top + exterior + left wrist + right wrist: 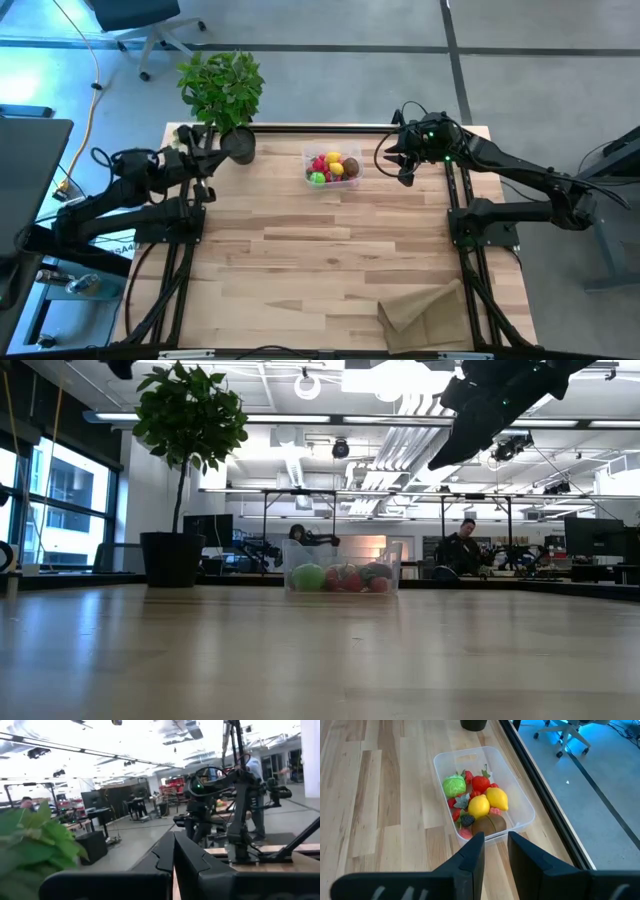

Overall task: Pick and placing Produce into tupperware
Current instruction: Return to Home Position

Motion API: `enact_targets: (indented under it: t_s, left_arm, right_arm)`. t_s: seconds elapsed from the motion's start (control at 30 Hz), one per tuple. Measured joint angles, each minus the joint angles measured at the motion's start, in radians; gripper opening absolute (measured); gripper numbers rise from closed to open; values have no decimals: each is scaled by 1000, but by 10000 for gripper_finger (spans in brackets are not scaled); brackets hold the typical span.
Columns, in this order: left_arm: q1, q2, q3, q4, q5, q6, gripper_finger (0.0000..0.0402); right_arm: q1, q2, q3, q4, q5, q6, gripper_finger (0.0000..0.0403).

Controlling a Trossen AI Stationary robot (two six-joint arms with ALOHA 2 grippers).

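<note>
1. While the right gripper (393,160) hangs above the wooden table (300,255), right of centre near the top of the high view, its fingers (472,852) stand slightly parted with nothing between them.
2. The clear tupperware (312,151) sits just left of that gripper, in the upper middle of the frame, and touches neither arm.
3. Inside it, at the upper centre of the right wrist view, lie two lemons (496,798), a green cabbage (454,785), a brown kiwi (489,825), a strawberry (480,783) and a blackberry (467,820).
4. The left gripper (203,148) moves at the upper left, beside the potted plant (222,88), with its fingers pressed together on nothing.
5. A brown paper bag (425,310) lies at the lower right, well apart from the container.
</note>
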Motion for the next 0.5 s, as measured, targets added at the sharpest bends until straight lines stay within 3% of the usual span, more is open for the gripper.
enact_targets:
  t_s: [0.23, 0.5]
  left_arm:
    - [0, -81, -71, -139, -125, -52, 0]
    - [0, -141, -129, -103, -160, -30, 0]
  right_arm:
    - [0, 0, 0, 0, 0, 0, 76]
    - [0, 0, 0, 0, 0, 0, 76]
